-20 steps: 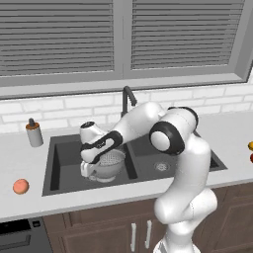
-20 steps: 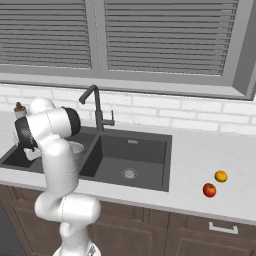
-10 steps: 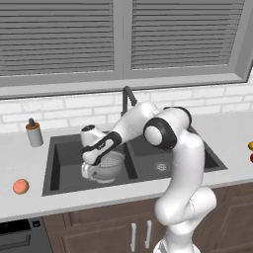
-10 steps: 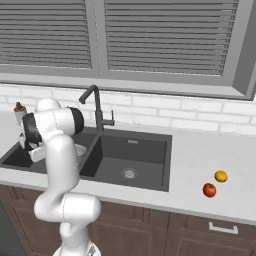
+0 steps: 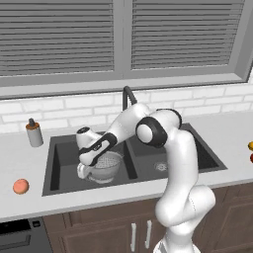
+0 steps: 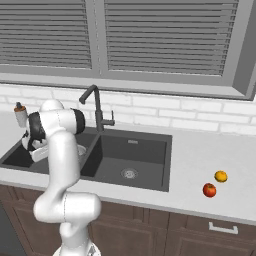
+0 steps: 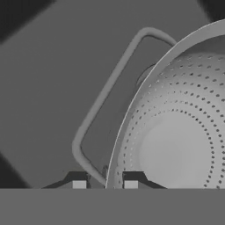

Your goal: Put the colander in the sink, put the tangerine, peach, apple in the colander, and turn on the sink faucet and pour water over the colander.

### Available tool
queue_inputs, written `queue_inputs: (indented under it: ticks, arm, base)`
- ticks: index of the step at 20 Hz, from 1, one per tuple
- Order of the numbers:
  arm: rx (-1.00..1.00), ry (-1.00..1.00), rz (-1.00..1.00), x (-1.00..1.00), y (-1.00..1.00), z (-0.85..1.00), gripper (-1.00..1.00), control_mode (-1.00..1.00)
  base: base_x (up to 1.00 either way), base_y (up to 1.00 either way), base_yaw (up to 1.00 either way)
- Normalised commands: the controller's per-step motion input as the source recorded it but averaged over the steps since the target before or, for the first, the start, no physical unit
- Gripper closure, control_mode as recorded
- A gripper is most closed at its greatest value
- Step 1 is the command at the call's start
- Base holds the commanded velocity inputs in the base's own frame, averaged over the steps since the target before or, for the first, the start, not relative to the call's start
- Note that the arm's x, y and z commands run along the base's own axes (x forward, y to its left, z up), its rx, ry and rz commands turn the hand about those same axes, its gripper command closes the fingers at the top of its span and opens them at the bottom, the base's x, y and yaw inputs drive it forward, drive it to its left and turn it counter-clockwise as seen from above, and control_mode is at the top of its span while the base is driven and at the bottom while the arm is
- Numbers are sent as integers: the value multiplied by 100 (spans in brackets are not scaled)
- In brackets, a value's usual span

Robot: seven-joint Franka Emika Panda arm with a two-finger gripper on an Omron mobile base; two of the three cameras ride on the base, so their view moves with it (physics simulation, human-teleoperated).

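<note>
Lowered slightly since before, one colander [image 5: 105, 167] is seen upright at centre-left in the sink's [image 5: 59, 168] left basin, its rim between the hand's open fingers. Three fruits are counted on the desk [image 6: 200, 165]: peach [image 5: 20, 186], apple [image 6: 209, 190], tangerine [image 6: 220, 176].

- Soft, even light is falling across the whole rendered kitchen, with no glare or bright hotspots showing anywhere.
- The sink [image 5: 64, 163] is reading dark, its basins sitting in flat shade.
- Both base views are looking slightly soft and grainy.
- In the hand view, the colander [image 7: 176, 132] is catching pale, gentle highlights, and the corners are darkening.
</note>
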Motion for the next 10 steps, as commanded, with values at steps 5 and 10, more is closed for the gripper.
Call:
queue_inputs:
  ticks: [5, 10]
  arm:
    - [-4, 0, 0, 20, 0, -33, 100, -100]
    - [-1, 0, 0, 1, -4, -10, 100, -100]
  base:
    - [0, 0, 0]
    - [0, 0, 0]
